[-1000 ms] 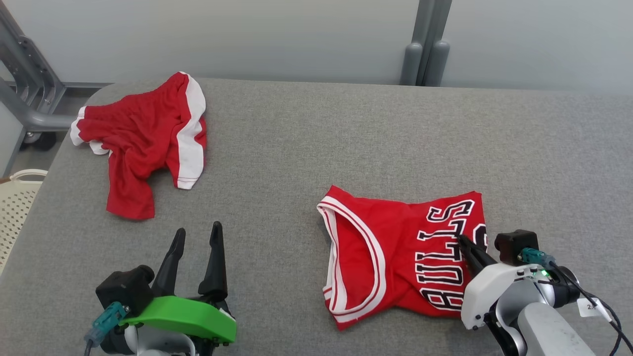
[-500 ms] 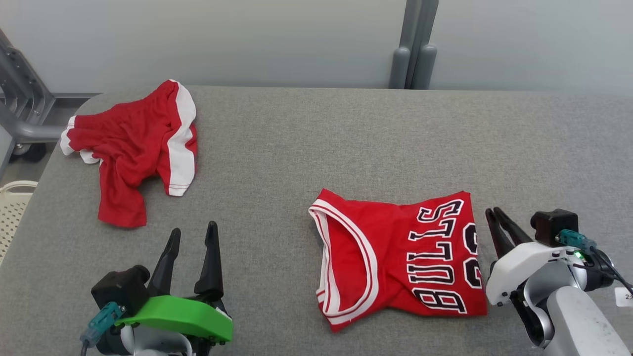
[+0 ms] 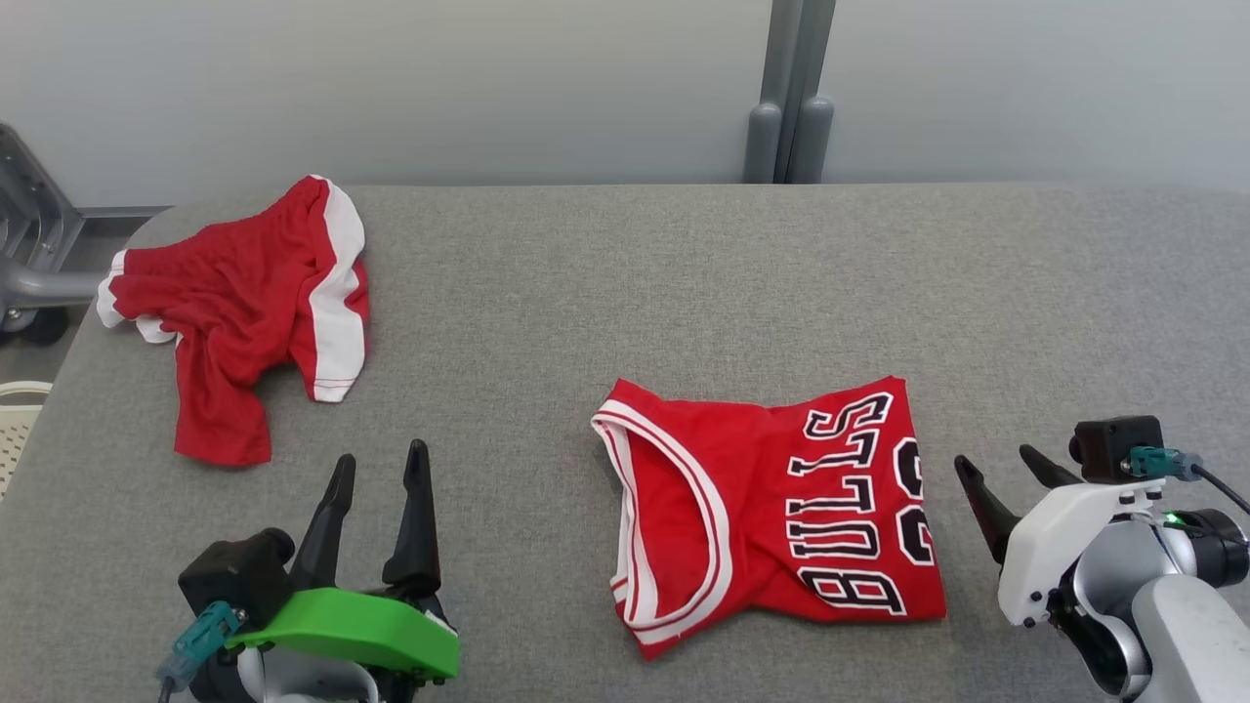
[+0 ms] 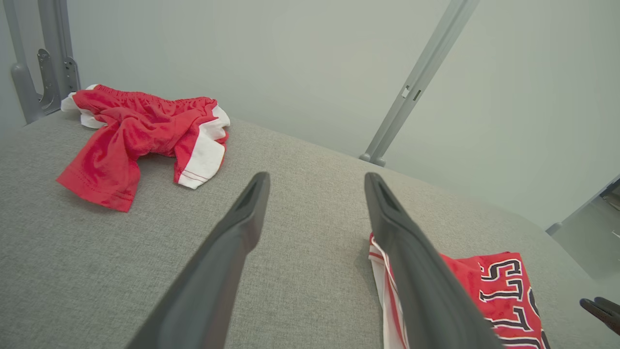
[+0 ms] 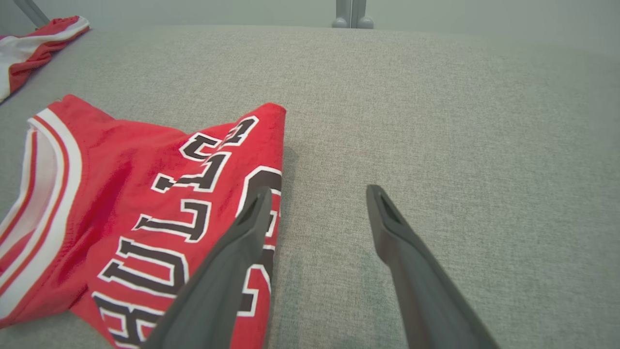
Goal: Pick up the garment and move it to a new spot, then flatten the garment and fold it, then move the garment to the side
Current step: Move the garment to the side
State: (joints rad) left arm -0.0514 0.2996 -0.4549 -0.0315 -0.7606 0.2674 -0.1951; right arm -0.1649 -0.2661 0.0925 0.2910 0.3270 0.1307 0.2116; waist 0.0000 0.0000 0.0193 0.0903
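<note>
Grey padded table (image 3: 625, 293) beneath. Resting right of centre, folded red jersey (image 3: 781, 508), apparently ready for shifting aside. Beside its edge, right gripper (image 3: 994, 459), fingers apart, holding nothing; left gripper (image 3: 381, 452) equally spread, farther off.

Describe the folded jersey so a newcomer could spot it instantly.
On the grey table, look near the front right, beside the right gripper. The red jersey lies there folded; unlike the crumpled red shorts far left, it bears black BULLS lettering.
</note>
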